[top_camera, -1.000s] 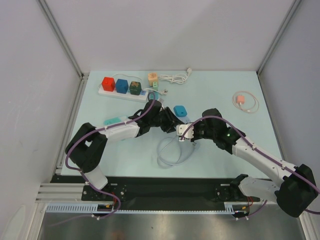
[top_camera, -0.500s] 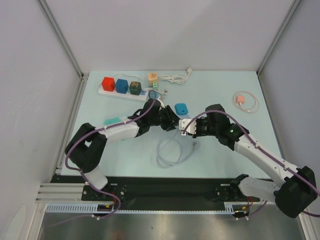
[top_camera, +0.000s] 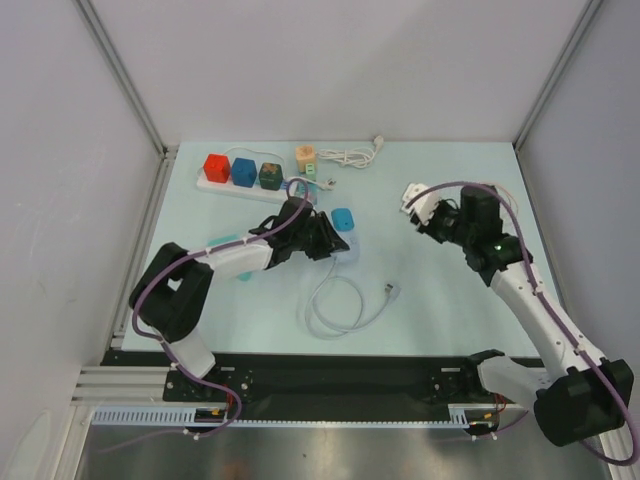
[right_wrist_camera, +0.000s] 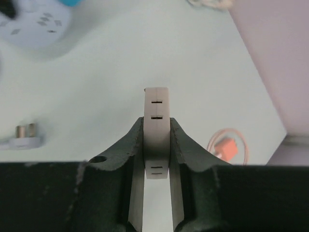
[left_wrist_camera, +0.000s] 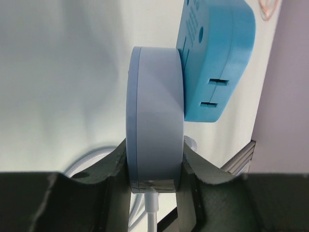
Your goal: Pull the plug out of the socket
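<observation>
Pale green desk (top_camera: 440, 300), white walls around. Clamps round grey-blue plastic socket (left_wrist_camera: 155, 96) at desk centre in left hand (left_wrist_camera: 155, 157); pinches flat white plastic plug (right_wrist_camera: 156, 104) in right hand (right_wrist_camera: 156, 145), well apart, up at right. Looks unplugged; next calls for setting plug down and letting go.

The right end effector (right_wrist_camera: 156, 123) clamps a flat white slotted plug (right_wrist_camera: 156, 102) above the pale desk (right_wrist_camera: 96, 92); a coiled pink cable (right_wrist_camera: 240, 137) lies to the right.

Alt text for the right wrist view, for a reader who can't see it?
The right pincer is shut on a white adapter plug, over the pale table. A round socket shows blurred at top left, a pronged cable end at left, and a coiled cable with an orange connector at lower right.
</observation>
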Robot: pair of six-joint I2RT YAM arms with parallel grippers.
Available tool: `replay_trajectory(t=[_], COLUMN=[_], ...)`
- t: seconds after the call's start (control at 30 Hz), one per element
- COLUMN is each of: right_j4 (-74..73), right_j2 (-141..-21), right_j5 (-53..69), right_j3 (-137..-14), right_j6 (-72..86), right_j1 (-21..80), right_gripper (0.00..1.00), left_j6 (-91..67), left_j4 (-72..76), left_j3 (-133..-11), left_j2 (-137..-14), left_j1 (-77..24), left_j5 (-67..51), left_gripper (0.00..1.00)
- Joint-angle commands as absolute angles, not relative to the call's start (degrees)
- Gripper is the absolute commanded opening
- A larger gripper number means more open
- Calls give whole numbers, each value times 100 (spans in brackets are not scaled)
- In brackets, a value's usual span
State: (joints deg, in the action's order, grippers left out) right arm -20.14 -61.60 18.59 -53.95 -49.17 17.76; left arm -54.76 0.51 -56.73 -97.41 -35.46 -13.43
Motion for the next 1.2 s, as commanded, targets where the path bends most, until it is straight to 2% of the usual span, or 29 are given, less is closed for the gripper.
replay_trajectory(t=[0.0,0.17,0.3,0.63,0.77,1.0,1.03,1.17], right_j4=[-1381,-1055,-712,-1450,-1678,-2013,-2039,-2048], right_j2=[-6318,-7003,-8029,-10245,-10870,-11522,-11531,-11479], right_j5=[2346,2812,2804,3172,3234,3164,3112,3006], right_j3=[-5467,-5423,-5633,-7171,-7654,-8305,-8332,-8358], right_j6=[-3659,-2173,-1382,-712,-607,-615,-633,-746], right_j1=[872,-638,-1290,-2004,-2065,-2153,-2153,-2215], right_gripper=[0,0,0,0,16,34,40,56], left_j6=[-4853,-4474,-4185,-3464,-3139,-2901,-2883,-2795], left_j4=[1105,1958,2460,2962,3111,3050,3059,3032], left_j3=[-5573,-5055,-4712,-4201,-4078,-4008,-3999,-4016], left_j2=[-9229,-8729,-8394,-7910,-7779,-7655,-7655,-7664], left_j1=[-3568,-3586,-3603,-3718,-3788,-3832,-3841,-3885], left_j5=[-1775,-2066,-2039,-2074,-2188,-2311,-2329,-2390], left_gripper=[0,0,0,0,0,0,0,0])
